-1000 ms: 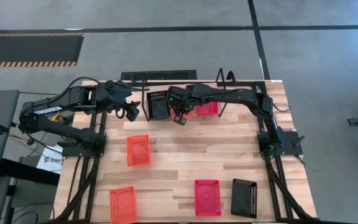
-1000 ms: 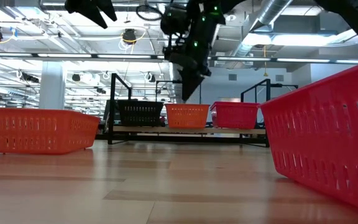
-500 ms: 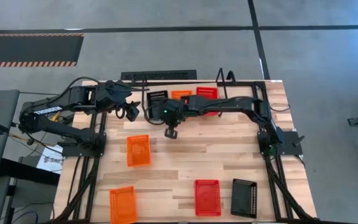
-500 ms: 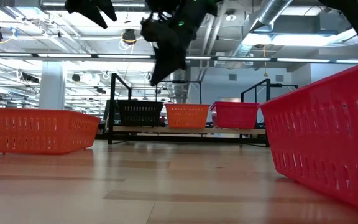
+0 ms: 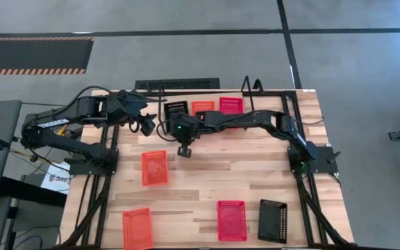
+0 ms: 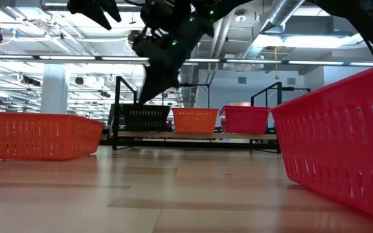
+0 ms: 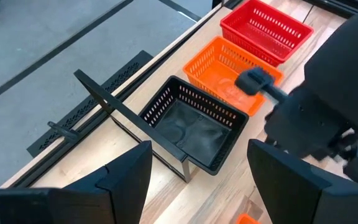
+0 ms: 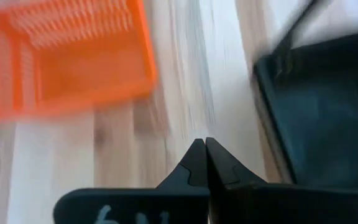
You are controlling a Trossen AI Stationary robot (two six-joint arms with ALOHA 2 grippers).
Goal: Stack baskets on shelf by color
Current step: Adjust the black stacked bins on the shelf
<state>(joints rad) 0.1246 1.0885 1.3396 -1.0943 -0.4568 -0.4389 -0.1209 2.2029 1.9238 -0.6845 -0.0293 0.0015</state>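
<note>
Three baskets stand side by side on the shelf (image 5: 255, 87) at the table's far edge: black (image 5: 176, 107), orange (image 5: 202, 106) and red (image 5: 230, 105). Loose on the table lie an orange basket (image 5: 154, 167) at centre left, another orange one (image 5: 137, 228), a red one (image 5: 231, 220) and a black one (image 5: 272, 220) along the near edge. My right gripper (image 5: 184, 151) hangs shut and empty above the table, between the shelf and the centre-left orange basket (image 8: 67, 56). My left gripper (image 5: 146, 125) waits open and empty in the air left of the shelf's black basket (image 7: 194, 127).
Black rail frames run along the table's left (image 5: 106, 180) and right (image 5: 311, 201) sides, carrying the arm bases. In the low view a red basket (image 6: 342, 136) stands close at the right and an orange one (image 6: 41, 134) at the left. Bare wood lies mid-table (image 5: 242, 167).
My right gripper has swung away from the shelf toward the table's left and near side, sinking a little and tipping, toward the centre-left orange basket. It has stayed shut and empty. The baskets have kept their places.
</note>
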